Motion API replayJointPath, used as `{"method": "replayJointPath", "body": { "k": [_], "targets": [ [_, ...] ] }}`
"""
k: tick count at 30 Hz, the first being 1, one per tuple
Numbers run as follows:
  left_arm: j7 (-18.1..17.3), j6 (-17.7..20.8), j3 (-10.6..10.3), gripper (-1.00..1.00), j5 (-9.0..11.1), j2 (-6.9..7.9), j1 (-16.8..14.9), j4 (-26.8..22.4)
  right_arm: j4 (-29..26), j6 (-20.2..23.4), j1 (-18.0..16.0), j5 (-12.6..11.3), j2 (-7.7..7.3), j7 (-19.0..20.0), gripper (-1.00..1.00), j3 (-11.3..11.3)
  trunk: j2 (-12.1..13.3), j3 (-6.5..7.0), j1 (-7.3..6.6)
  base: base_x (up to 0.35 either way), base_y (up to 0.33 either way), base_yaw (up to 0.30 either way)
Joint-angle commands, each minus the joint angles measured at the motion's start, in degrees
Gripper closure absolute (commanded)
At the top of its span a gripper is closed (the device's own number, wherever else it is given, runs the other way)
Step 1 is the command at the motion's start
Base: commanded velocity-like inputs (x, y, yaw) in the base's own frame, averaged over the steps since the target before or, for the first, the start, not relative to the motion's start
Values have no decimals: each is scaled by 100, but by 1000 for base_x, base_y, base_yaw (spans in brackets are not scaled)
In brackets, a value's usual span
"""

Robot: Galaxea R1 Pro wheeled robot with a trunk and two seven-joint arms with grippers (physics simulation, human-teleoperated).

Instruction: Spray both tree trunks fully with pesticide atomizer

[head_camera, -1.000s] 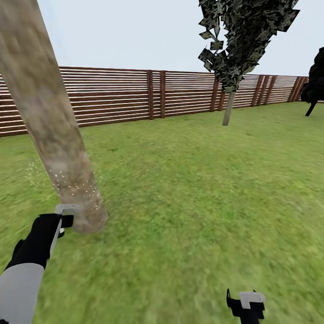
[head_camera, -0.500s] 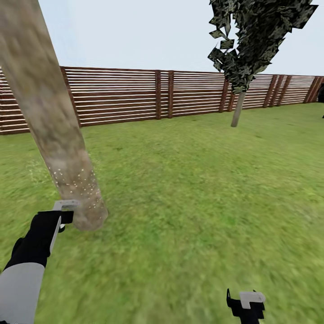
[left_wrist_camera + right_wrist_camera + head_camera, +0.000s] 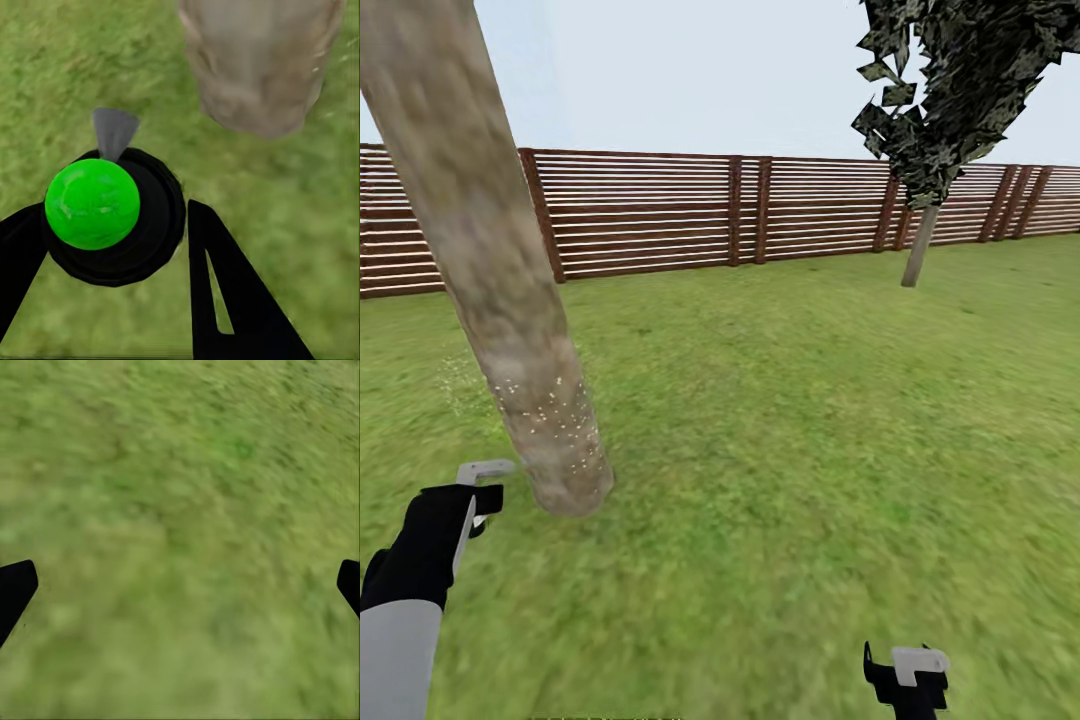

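One thick grey-brown tree trunk leans up from the grass at the left, its base close ahead of my left gripper. Tiny white specks of pesticide dot the trunk's lower part. My left gripper is shut on the pesticide atomizer, a black round body with a bright green top. Its grey nozzle points toward the trunk's foot, a short way off. My right gripper hangs open low at the right over bare grass. The second thick tree is out of view.
The lawn spreads wide to the right and ahead. A brown slatted fence closes it off at the back. A thin-stemmed tree with dark leaves stands near the fence at the right.
The whole view has swung left, so trunk, fence and thin tree sit further right in the picture. My left gripper with the atomizer now shows slightly lower and further from the trunk base.
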Motion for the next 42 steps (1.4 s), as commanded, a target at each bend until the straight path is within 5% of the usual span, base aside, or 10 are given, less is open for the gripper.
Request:
{"method": "replayJointPath", "body": {
  "k": [1, 16, 27, 31, 37, 40, 42],
  "targets": [
    [2, -1, 6, 100, -2, 0, 37, 0, 0, 0, 1, 0, 0, 0, -100, 1, 0, 0, 0, 0, 0, 276],
    [5, 0, -59, 100, 30, -112, 186, 50, 0, 0, 0, 0, 0, 8, -100, 1, 0, 0, 0, 5, -217, 128],
    [-10, 6, -63, 100, 29, -116, 186, 51, 0, 0, 1, 0, 0, 9, -100, 1, 0, 0, 0, 284, -92, 164],
    [-47, -3, -76, 100, 27, -355, 186, 52, 0, 0, 0, 0, 0, 9, -100, 1, 0, 0, 0, 339, 0, 1],
    [-99, -17, -322, 100, 24, -298, 202, 603, 0, 0, -1, 0, 0, 12, -100, 1, 0, 0, 0, 338, 0, 0],
    [-150, -635, -369, 100, 31, -207, 204, 1221, 0, 0, 1, 0, 0, 17, -100, 1, 0, 0, 0, 284, 0, 0],
    [-256, -766, -681, 100, 31, -212, 210, 1271, 0, 0, 1, 0, 0, 17, -100, 1, 0, 0, 0, 91, 0, 0]
  ]
}}
